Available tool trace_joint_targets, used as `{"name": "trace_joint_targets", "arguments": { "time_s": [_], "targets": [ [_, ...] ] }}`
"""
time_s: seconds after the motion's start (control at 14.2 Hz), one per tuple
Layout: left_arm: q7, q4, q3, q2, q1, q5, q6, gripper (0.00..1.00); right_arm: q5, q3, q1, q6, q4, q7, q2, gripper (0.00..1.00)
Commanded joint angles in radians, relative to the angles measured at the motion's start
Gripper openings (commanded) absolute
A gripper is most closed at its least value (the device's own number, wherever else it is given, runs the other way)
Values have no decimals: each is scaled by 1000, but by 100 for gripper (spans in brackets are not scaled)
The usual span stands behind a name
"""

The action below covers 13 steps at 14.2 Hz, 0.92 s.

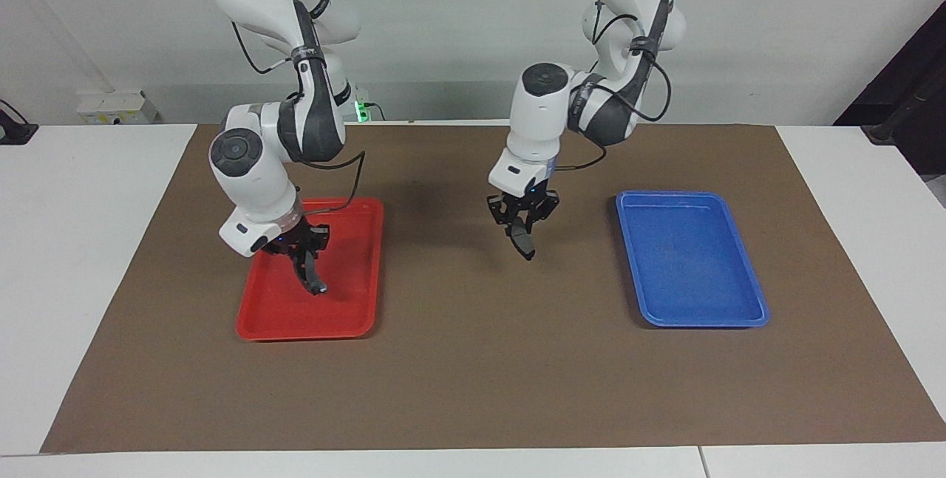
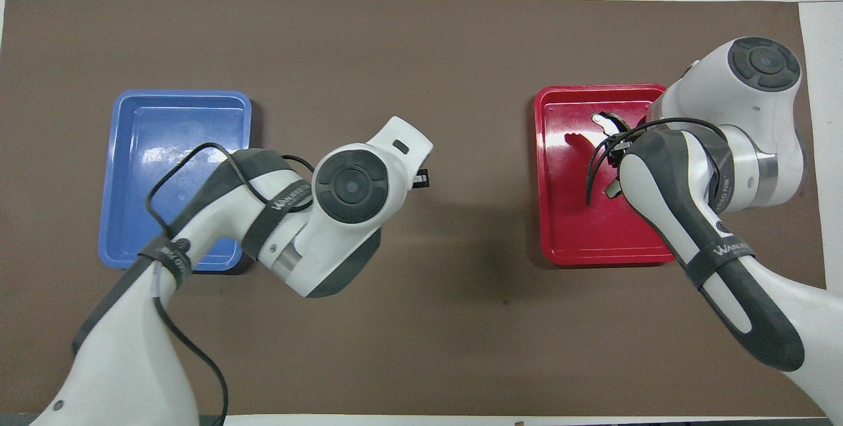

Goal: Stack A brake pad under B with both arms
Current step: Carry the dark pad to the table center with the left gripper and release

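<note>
Brown mat: left gripper [image 1: 522, 230] clamps short brake pad [image 1: 524, 240] hanging upright; right gripper [image 1: 307, 250] grips curved pad [image 1: 313, 278], dangling over red tray [image 1: 347, 323].

The red tray [image 1: 355, 315] under the right claw [image 1: 309, 265] is made of shiny, smooth plastic, and light is bounced off its floor. The blue tray [image 1: 739, 301], well apart from the left claw [image 1: 522, 234], is made of the same smooth plastic, and pale shiny spots are seen on it. Both trays are laid on a brown mat [image 1: 473, 374] that looks dull and a bit rough, like paper or felt. The arm shells above each claw are made of smooth white plastic with dark matt parts. The pad [image 1: 525, 241] gripped in the left claw looks dull and dark grey. The pad [image 1: 314, 282] gripped in the right claw looks dark and dull too.
</note>
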Motion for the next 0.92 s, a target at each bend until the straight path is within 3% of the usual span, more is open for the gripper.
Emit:
{"name": "trace_joint_targets", "arguments": {
  "time_s": [0.0, 0.28, 0.85],
  "targets": [
    [-49, 127, 8, 140, -70, 98, 19, 2, 15, 4, -17, -35, 32, -25, -6, 0],
    [-43, 147, 8, 206, -96, 121, 27, 4, 15, 4, -25, -35, 36, -25, -4, 0],
    [-38, 109, 9, 212, -79, 120, 69, 12, 15, 6, -36, -44, 42, -26, -4, 0]
  ]
}}
